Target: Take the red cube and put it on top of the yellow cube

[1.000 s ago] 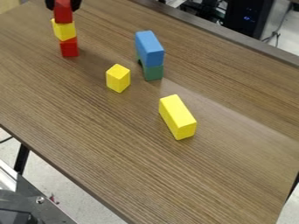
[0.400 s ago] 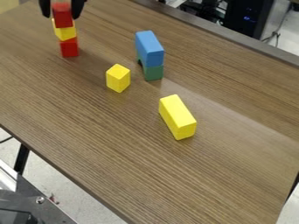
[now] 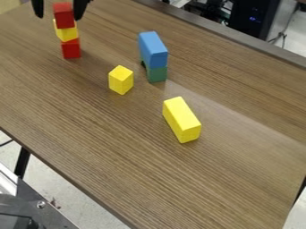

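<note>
Upper red cube (image 3: pixel 64 16) on yellow cube (image 3: pixel 67 34), between spread fingers (image 3: pixel 38 7)

On the surface (image 3: pixel 119 147) before you, a blue block (image 3: pixel 152 48) rests on a green one (image 3: pixel 157 74). Just beside them you have a small yellow block (image 3: pixel 121 80), and nearer you a longer yellow block (image 3: pixel 181 120) lies alone. At the upper left you see a bottom red block (image 3: pixel 70 48). Beyond the far edge stands a black case (image 3: pixel 245 18) with blue lights, a cable (image 3: pixel 283 35) near it.
</note>
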Available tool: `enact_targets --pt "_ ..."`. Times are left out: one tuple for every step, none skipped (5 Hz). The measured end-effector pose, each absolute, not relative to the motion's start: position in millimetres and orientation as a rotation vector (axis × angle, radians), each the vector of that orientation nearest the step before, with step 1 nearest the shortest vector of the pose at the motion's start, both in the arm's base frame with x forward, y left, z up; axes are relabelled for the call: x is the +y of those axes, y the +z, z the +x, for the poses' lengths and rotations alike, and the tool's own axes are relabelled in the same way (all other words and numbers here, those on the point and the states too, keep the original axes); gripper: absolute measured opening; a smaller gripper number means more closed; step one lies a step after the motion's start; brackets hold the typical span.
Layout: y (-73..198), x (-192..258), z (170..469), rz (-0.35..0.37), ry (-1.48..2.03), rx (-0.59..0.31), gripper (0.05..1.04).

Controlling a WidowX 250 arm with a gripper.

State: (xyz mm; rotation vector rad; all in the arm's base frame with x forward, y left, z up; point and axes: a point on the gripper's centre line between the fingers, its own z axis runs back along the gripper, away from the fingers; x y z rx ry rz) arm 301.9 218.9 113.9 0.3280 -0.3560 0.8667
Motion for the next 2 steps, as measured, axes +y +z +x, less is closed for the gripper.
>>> enact_targets --pt "127 220 302 0.332 0.869 -0.398 1.001" --pt "147 217 304 0.326 0.858 -0.466 1.001"
